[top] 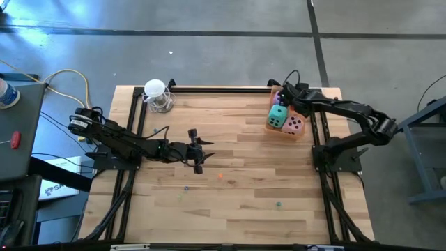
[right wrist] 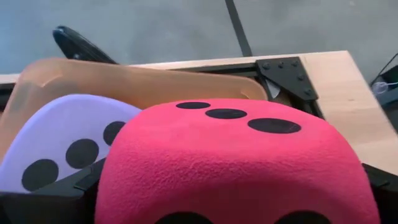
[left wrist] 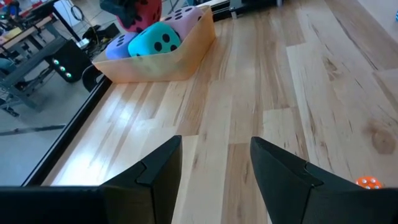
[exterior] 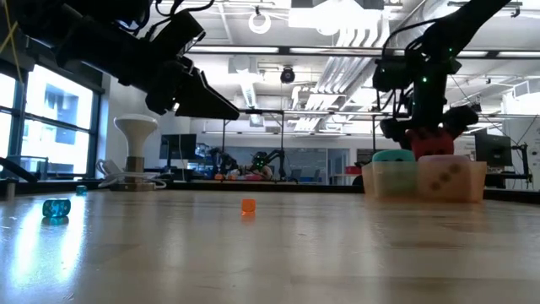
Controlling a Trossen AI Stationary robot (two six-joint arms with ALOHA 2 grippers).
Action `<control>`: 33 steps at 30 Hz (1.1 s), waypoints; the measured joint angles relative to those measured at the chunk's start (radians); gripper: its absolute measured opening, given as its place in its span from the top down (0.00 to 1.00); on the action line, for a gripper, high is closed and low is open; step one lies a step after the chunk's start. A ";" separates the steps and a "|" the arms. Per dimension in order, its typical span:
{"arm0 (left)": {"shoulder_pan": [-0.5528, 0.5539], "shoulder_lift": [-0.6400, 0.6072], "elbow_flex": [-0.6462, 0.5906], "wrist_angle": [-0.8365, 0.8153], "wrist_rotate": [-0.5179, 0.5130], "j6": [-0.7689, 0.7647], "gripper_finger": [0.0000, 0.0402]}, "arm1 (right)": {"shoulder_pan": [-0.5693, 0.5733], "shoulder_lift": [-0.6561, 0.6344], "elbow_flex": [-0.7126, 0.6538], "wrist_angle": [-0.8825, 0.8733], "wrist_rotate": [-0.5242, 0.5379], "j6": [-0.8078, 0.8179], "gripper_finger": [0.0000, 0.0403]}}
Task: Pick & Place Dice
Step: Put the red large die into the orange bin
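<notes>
Four soft dice concern this moment. Nearest the bench's middle, the left claw hovers with fingers parted, holding nothing, apparently waiting. Farther off, the right claw grips the red plush die just above the translucent orange bin, likely to drop it beside the mint-green die, pink die and purple die.

Robotics lab or workshop indicated. Wooden table framed by black metal rails, set on bare grey concrete floor. Open industrial ceiling with strip lights and exposed ducts seen in low view. Further work benches with equipment ranged along far wall. Large windows at one side. Loose cables noted beside table.
</notes>
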 joint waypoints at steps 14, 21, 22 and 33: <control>0.000 0.000 0.000 -0.011 0.000 -0.002 0.55 | -0.001 0.000 -0.001 0.023 -0.057 -0.021 0.02; 0.000 0.000 0.000 -0.028 0.000 -0.002 0.55 | -0.001 0.000 -0.001 0.024 -0.066 -0.080 0.01; 0.000 0.000 0.000 -0.029 0.000 -0.002 0.55 | -0.001 0.000 -0.001 0.025 -0.067 -0.081 0.01; 0.000 0.000 0.000 -0.029 0.000 -0.005 0.55 | -0.001 0.000 0.000 0.083 -0.039 -0.144 0.01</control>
